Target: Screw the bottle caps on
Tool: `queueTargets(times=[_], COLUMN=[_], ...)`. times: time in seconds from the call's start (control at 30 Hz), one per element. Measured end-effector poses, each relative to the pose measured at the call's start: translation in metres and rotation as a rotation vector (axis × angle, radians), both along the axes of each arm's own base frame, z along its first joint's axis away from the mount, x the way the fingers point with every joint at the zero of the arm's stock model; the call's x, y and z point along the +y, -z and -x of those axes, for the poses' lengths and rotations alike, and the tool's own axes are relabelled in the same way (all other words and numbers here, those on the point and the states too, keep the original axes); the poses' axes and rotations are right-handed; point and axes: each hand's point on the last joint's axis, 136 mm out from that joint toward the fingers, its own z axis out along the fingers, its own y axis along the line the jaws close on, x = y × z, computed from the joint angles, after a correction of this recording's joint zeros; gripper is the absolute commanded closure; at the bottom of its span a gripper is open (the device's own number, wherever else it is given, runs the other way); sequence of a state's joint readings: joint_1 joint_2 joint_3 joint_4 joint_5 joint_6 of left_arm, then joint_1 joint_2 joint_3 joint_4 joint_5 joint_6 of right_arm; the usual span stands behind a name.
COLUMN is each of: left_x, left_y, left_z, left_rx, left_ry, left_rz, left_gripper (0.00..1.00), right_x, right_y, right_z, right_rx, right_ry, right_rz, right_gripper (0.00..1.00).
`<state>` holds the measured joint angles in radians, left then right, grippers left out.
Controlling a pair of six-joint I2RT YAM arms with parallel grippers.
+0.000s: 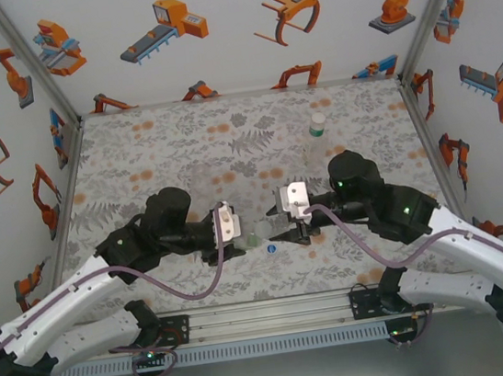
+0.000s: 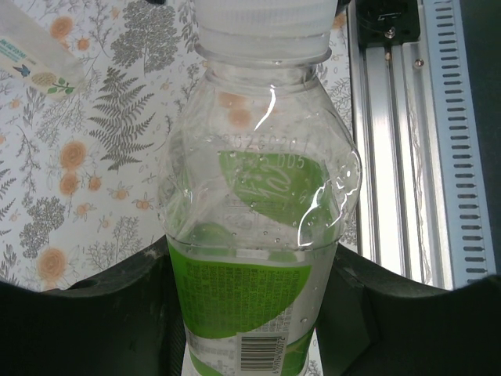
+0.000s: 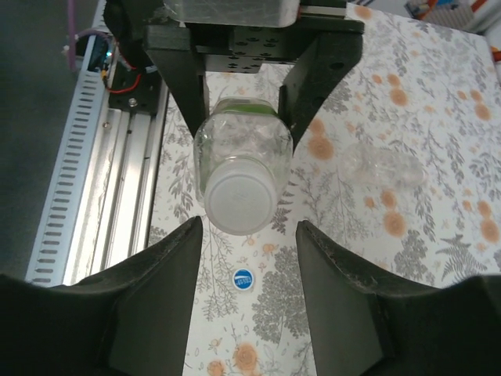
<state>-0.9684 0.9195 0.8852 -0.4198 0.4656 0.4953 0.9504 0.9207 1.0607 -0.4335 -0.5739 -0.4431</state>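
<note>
Pinching the green-label bottle (image 2: 258, 180) over the desk (image 1: 135, 148), the left hand (image 2: 250, 282) presents its white cap (image 3: 241, 196) to the spread right hand (image 3: 249, 229). Capping looks underway; next, that hand should close and twist.

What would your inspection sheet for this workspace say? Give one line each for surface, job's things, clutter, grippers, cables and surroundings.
Surface: patterned mat with ferns and orange spots.
Job's things: green-label bottle held sideways, white cap on its neck; blue cap loose on the mat; clear bottle on the mat; upright bottle at the back.
Clutter: nothing seen.
Grippers: left gripper shut on the green-label bottle; right gripper open, fingers either side of the white cap.
Cables: purple cable looping off each arm.
Surroundings: white walls with robot pictures; aluminium rail at the near edge.
</note>
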Motion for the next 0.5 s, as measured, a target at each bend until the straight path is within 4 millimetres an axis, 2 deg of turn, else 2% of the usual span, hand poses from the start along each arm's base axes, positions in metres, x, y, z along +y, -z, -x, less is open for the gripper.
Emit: queueTargets(times=[0.3, 0.43, 0.5], left_x=[0.0013, 0.0013, 0.0015], left_y=[0.0032, 0.0034, 0.0036], left_z=[0.0010, 0.0008, 0.0007], left_rx=[0.009, 0.010, 0.010], left_ry=[0.000, -0.001, -0.001], left_rz=[-0.013, -0.014, -0.015], left_gripper=[1.00, 1.00, 1.00], right_x=[0.0082, 0.0105, 0.0106], right_y=[-0.0060, -0.0046, -0.0044], right_z=[0.0045, 0.0048, 0.0051], right_rx=[-0.002, 0.008, 0.010], right_ry=[-0.056, -0.066, -0.068], right_rz=[-0.036, -0.034, -0.033], right_gripper=[0.55, 0.61, 0.68])
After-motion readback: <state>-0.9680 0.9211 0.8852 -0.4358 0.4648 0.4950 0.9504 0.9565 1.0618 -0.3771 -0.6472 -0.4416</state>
